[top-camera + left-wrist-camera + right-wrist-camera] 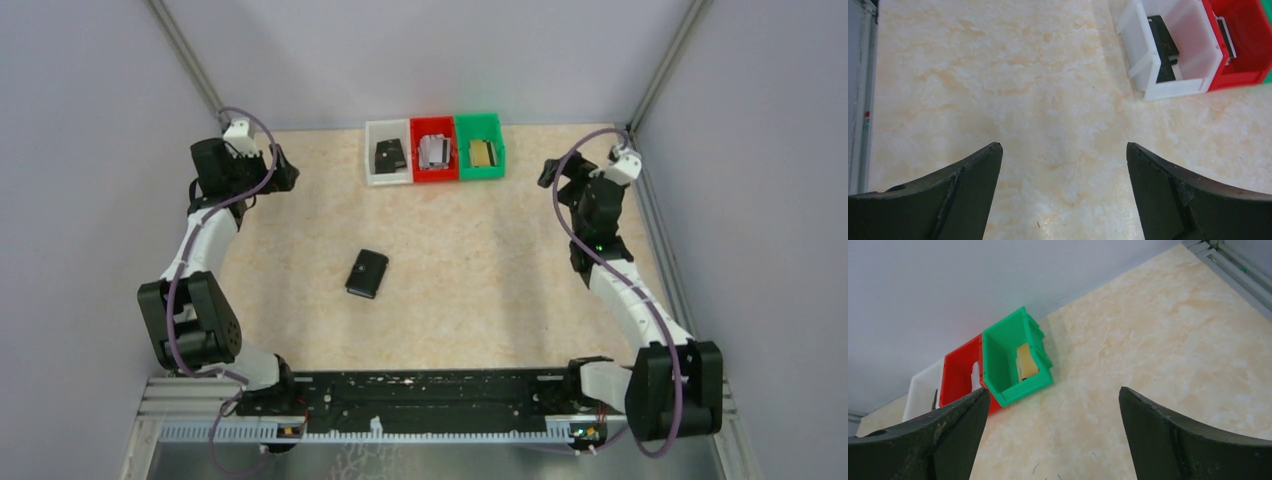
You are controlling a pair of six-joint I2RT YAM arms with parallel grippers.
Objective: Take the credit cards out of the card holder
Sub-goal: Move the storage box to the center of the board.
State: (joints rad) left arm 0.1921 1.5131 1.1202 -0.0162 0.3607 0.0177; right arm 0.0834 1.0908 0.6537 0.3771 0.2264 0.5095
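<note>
The card holder (pixel 367 273), a small black case, lies folded shut on the marbled table a little left of centre, and neither wrist view catches it. No credit cards show at it. Silvery cards (pixel 434 151) lie in the red bin and gold-tan cards (pixel 481 153) (pixel 1025 362) in the green bin. My left gripper (pixel 287 176) (pixel 1063 146) hovers open over bare table at the far left, well away from the holder. At the far right my right gripper (pixel 549 172) (pixel 1053 390) is also open, with nothing between its fingers.
Three bins stand in a row at the back: white (pixel 372 170) (pixel 1148 55) with black cases (pixel 1163 45), red (pixel 418 172) (pixel 1243 75), green (pixel 495 165) (pixel 998 370). Grey walls and metal rails close in the table on three sides.
</note>
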